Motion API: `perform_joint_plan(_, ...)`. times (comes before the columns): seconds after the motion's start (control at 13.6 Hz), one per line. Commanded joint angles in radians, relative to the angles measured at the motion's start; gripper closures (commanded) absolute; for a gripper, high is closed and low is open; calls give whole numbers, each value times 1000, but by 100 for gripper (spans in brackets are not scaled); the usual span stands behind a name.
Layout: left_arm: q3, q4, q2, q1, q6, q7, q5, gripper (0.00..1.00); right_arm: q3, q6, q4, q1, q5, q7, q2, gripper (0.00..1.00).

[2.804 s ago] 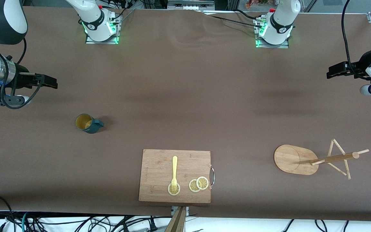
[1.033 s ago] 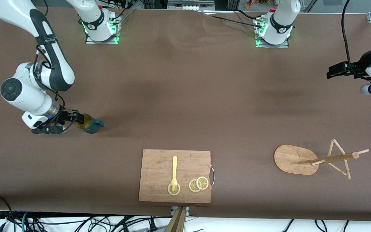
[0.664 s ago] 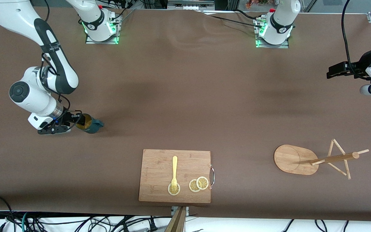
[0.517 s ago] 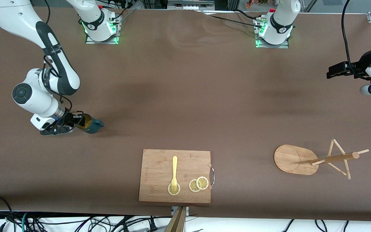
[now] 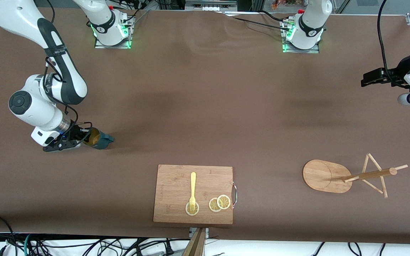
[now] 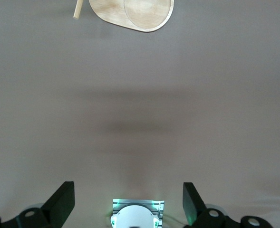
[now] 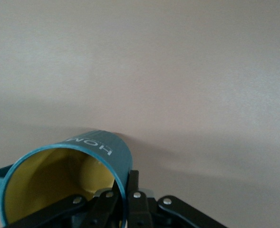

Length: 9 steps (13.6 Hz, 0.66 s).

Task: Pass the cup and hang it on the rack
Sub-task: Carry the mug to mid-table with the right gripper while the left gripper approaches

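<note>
teal cup (image 5: 99,139) rim pinched by right gripper (image 5: 84,137); left gripper (image 6: 128,204) waits, fingers spread.

We see a long table (image 5: 205,117) covered in brown cloth. On it, toward the right arm's end, sits the cup (image 5: 99,139), tilted. Nearer the front camera, mid-table, lies a wooden cutting board (image 5: 173,185) carrying a yellow fork (image 5: 192,190) and 3 lemon slices (image 5: 219,203). Toward the left arm's end stands the rack (image 5: 347,176) on its oval base. The 2 arm bases (image 5: 112,33) are bolted along the table's edge farthest from the front camera.
</note>
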Motion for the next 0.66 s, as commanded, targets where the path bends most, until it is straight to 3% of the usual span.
perform_joint_plan(0.0, -1, 23, 10, -4, -6, -3, 5, 0, 69, -228, 108, 5, 7, -6, -35, 100)
perform_joint_plan(0.15, -1, 23, 10, -4, -6, -3, 5, 0, 130, -369, 208, 44, 17, 35, -22, 100)
perform_joint_plan(0.37, -1, 23, 10, -4, -6, -3, 5, 0, 132, -380, 292, 260, 8, 464, 22, 100)
perform_joint_plan(0.59, -1, 23, 10, -4, -6, -3, 5, 0, 129, -379, 400, 440, -24, 705, 122, 100)
